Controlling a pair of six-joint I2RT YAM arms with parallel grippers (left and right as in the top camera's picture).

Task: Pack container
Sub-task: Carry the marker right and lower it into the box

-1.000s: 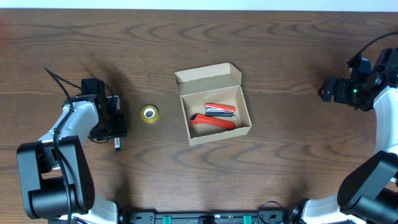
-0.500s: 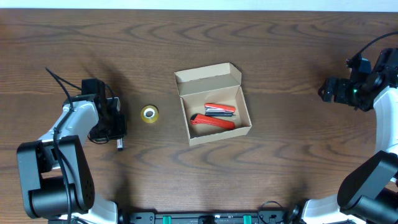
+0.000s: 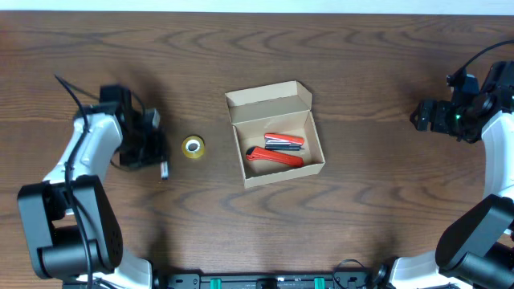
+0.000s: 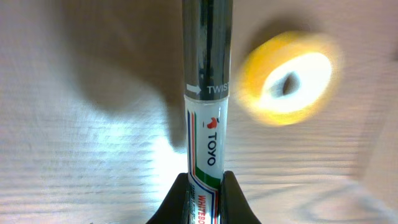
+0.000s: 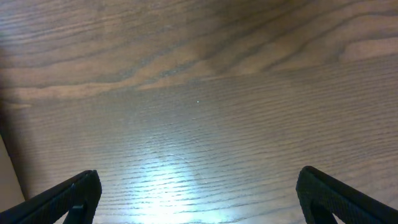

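Your left gripper (image 4: 200,198) is clamped on a Toyo whiteboard marker (image 4: 205,118). The marker points ahead over the wooden table (image 3: 361,217), just beside the yellow tape roll (image 4: 289,81). Your right gripper (image 5: 199,193) stands wide open above the tabletop at the right edge, well apart from the work. The container (image 3: 269,100) sits at the table's middle, to the right of the roll, with its flap lid raised at the far side. Inside it lie two red tools (image 3: 277,157), side by side; their kind cannot be told.

Left claw (image 4: 200,198), clamping marker (image 4: 205,93), shifted toward yellow tape roll (image 3: 192,147).
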